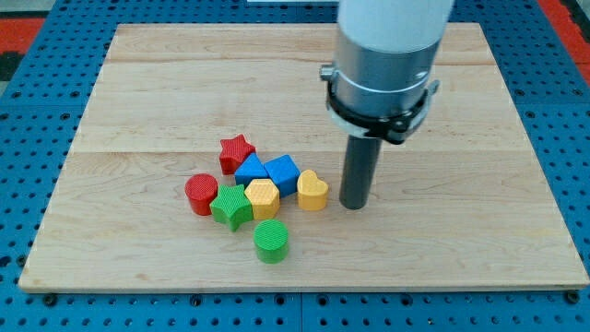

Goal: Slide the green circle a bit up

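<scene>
Green circle (271, 241) sits low on the board, down and to the view's left of my tip (354, 205), well apart. My bare rod tip grasps nothing and stands just right of the yellow heart (312, 190). Beyond lie the blue cube (282, 172), yellow hexagon (263, 197), green star (231, 206), red star (237, 152) and red circle (201, 193).

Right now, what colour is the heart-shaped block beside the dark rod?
Yellow. The heart block shows clearly in the camera view, just to the view's left of my tip.

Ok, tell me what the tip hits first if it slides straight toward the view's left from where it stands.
Probably the yellow heart: it sits just left of my tip, apart by a small gap. The blue cube lies behind it. Depth is hard to judge, so the tip might only clip the heart's lower edge.
</scene>
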